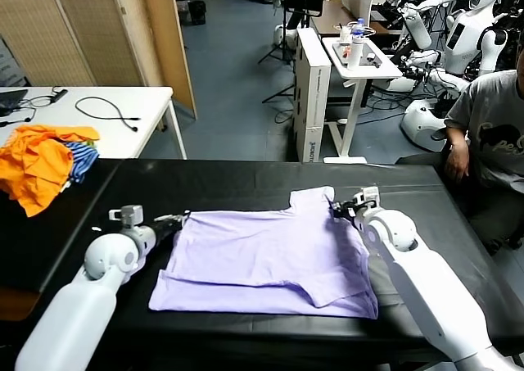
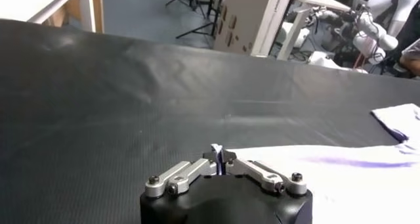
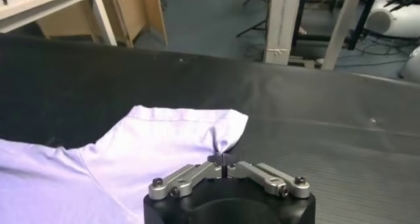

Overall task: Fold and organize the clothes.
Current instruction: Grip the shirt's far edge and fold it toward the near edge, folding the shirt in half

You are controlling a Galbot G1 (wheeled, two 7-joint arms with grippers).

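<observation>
The lavender T-shirt lies spread at centre frame on the black table. The left gripper pinches its left edge with closed jaws; the right gripper clamps the right edge beside the upper sleeve. An orange garment heap sits upper left, well apart.

We count one lavender T-shirt lying on the one black table. Two grippers meet it: the left gripper and the right gripper, each pinching its cloth. Left of the shirt sits one heap of orange and striped garments.
</observation>
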